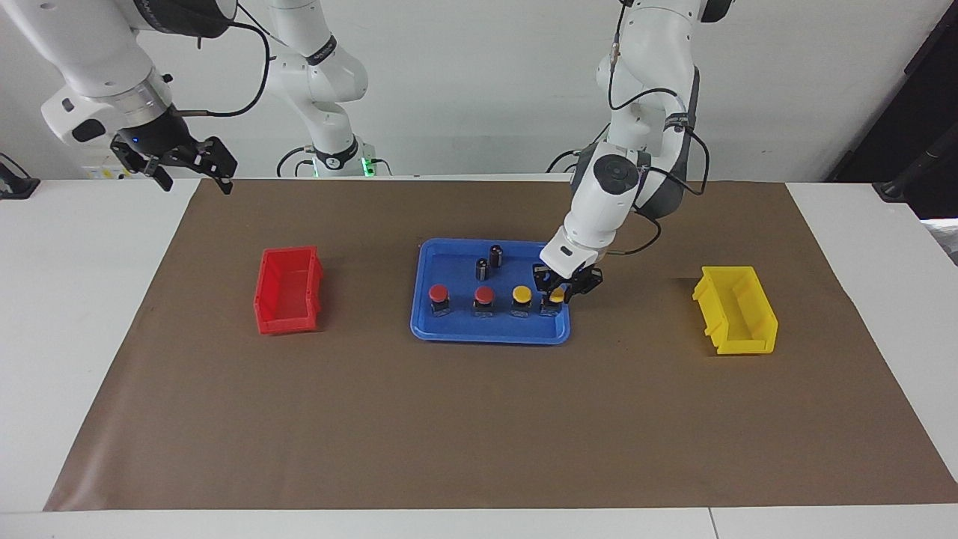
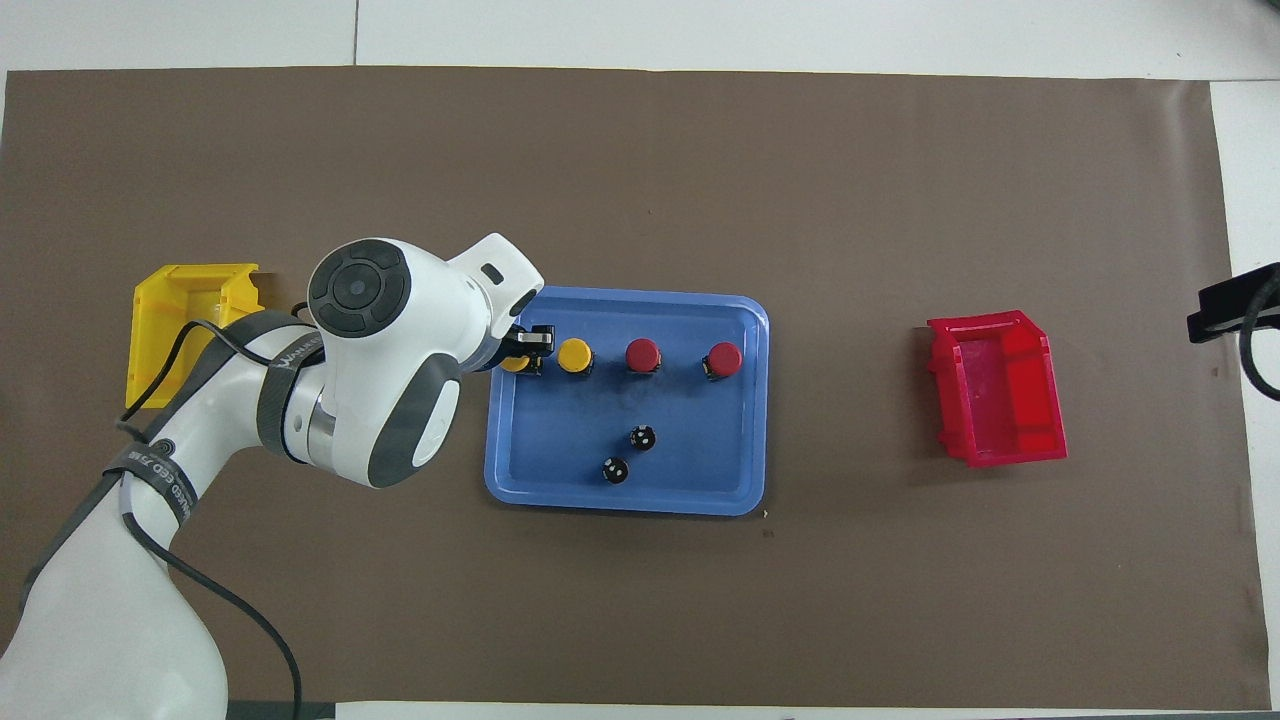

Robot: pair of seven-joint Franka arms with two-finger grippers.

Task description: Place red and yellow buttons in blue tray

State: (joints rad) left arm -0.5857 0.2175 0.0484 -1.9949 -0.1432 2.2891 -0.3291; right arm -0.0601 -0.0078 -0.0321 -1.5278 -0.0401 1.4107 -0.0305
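Note:
The blue tray (image 1: pixel 490 337) (image 2: pixel 620 505) lies mid-table. In it two red buttons (image 1: pixel 439 293) (image 1: pixel 484 295) and a yellow button (image 1: pixel 522 294) (image 2: pixel 574 354) stand in a row. A second yellow button (image 1: pixel 557 297) (image 2: pixel 514 364) is at the row's end toward the left arm, its base down at the tray floor. My left gripper (image 1: pixel 557 290) (image 2: pixel 525 352) is starting to open around this button's cap. My right gripper (image 1: pixel 183 165) waits open and empty, raised over the table's edge at the right arm's end.
Two small dark cylinders (image 1: pixel 495 254) (image 1: pixel 481 268) stand in the tray, nearer to the robots than the buttons. A red bin (image 1: pixel 288 290) sits toward the right arm's end of the table, a yellow bin (image 1: pixel 736 310) toward the left arm's end.

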